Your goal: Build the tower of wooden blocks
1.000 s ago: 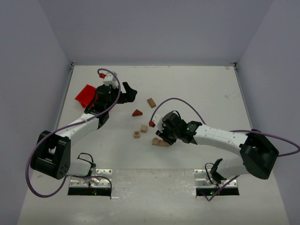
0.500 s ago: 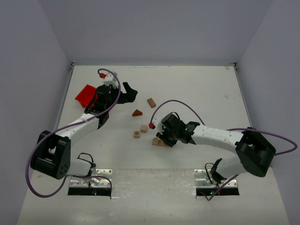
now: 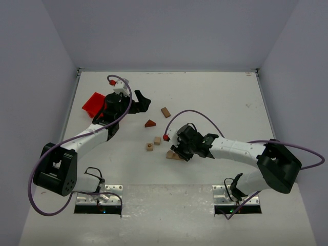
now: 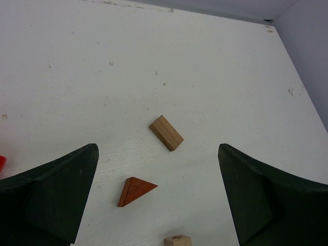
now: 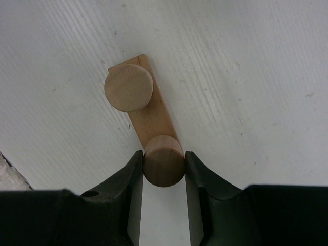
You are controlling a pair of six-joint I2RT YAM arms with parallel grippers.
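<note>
Near the counter (image 3: 225,97) centre, R pincer (image 3: 180,150) is clamped on a round peg (image 5: 164,166) standing on the plank (image 5: 154,120), near end, with a 2nd peg (image 5: 128,87) on its far end. Further back, L pincer (image 3: 141,101) gapes wide, empty, near roof triangle (image 4: 135,190) & brown block (image 4: 166,133) — red bin (image 3: 94,104) toward left edge.

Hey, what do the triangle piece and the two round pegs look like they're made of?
The triangle piece is likely wood stained reddish-brown: even colour, sharp edges, no gloss. The far peg and near peg look like bare pale wood, probably unvarnished: grain lines on top, no shine.
</note>
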